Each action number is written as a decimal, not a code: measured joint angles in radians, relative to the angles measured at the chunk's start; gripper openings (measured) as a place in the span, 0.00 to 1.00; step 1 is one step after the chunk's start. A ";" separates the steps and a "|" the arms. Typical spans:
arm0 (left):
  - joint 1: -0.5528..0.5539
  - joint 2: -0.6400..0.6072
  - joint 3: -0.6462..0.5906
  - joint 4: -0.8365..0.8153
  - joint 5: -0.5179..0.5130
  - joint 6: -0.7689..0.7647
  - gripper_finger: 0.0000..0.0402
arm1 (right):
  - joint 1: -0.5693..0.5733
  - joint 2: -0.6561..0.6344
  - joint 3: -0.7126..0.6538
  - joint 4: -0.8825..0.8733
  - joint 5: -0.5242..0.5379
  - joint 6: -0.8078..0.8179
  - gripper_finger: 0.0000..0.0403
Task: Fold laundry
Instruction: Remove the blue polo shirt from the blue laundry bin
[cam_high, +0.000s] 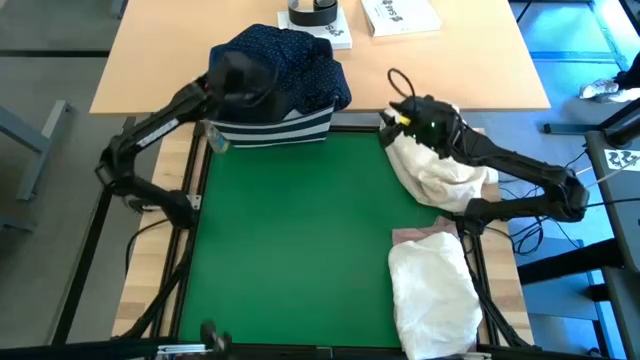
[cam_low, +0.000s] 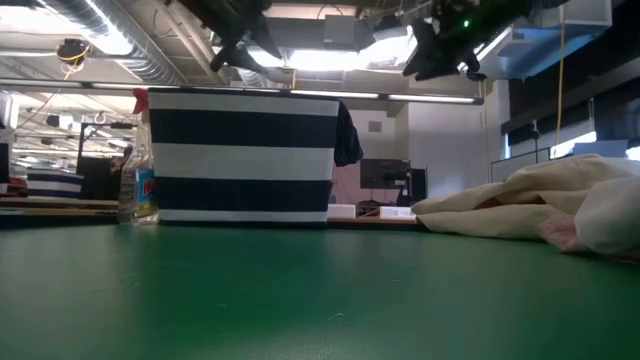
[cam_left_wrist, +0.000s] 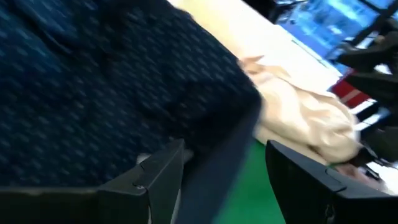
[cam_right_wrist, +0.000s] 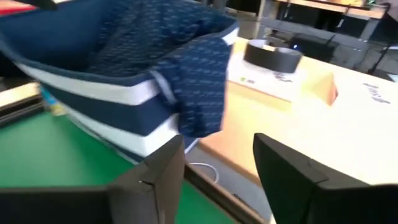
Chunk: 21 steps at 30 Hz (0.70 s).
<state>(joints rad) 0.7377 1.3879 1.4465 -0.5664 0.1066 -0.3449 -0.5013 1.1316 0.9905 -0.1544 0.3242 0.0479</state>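
Nearest the low camera you're looking at the flat green mat (cam_low: 300, 290), with nothing between it and the lens.

Right gripper (cam_right_wrist: 217, 180): fingers are standing apart, nothing between them. It's hanging above the mat's far right corner, well above the crumpled cream-beige cloth bundle (cam_high: 440, 170), not touching it as far as you can see from the low view.

Left gripper (cam_left_wrist: 224, 180): jaws are standing wide, empty. It's hovering over the navy fabric bin with white stripes (cam_high: 270, 128) at the mat's far edge, close above the cloth in it.

Task items:
- Navy white-dotted shirt (cam_high: 295, 65) is heaped in the bin, one part spilling over the rim on the side facing the right arm.
- White shirt (cam_high: 432, 295) is lying bunched on the mat's near right edge, well apart from both grippers.
- Pale pink top (cam_high: 425, 237) is peeking out from under the white shirt's far end, touching it.

Beyond the bin on the pale wooden table (cam_high: 450, 70): a dark tape roll (cam_high: 312, 12) and a white printed box (cam_high: 398, 14).
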 joint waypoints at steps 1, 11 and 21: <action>0.021 0.032 0.043 -0.021 0.000 0.013 0.55 | -0.023 0.005 0.000 0.012 -0.017 -0.005 0.49; 0.292 0.380 0.510 -0.143 -0.045 0.222 0.55 | -0.171 0.114 0.000 0.238 -0.084 0.000 0.49; 0.451 0.617 0.671 -0.150 0.030 0.362 0.55 | -0.173 0.205 0.000 0.293 -0.107 -0.002 0.49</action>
<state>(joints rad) 1.1892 2.0047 2.1176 -0.7162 0.1365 0.0173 -0.6746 1.3363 0.9905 0.1385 0.2168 0.0463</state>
